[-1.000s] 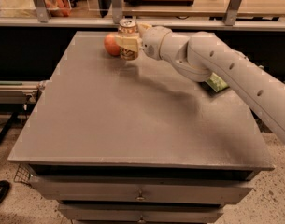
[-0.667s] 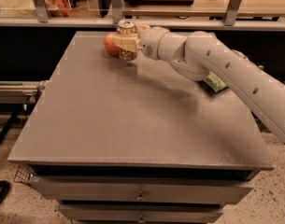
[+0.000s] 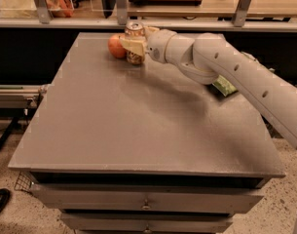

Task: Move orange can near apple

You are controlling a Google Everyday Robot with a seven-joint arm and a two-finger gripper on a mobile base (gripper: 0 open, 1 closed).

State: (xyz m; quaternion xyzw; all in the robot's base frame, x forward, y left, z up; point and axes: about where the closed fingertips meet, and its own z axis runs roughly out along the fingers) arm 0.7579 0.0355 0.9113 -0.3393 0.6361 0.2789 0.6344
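Upper left of the frame, the gripper [image 3: 131, 46] was releasing the orange can [image 3: 135, 29] upright, jaws opening around its middle — set just beside the apple [image 3: 115, 47].

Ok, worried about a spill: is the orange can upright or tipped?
Upright. The orange can stands on the table beside the apple, silver top facing up, the gripper opening around its middle.

Table [image 3: 138, 130] bears apple [image 3: 116, 47], can [image 3: 135, 31], packet [image 3: 224, 87] — tool [image 3: 133, 44] releasing can.
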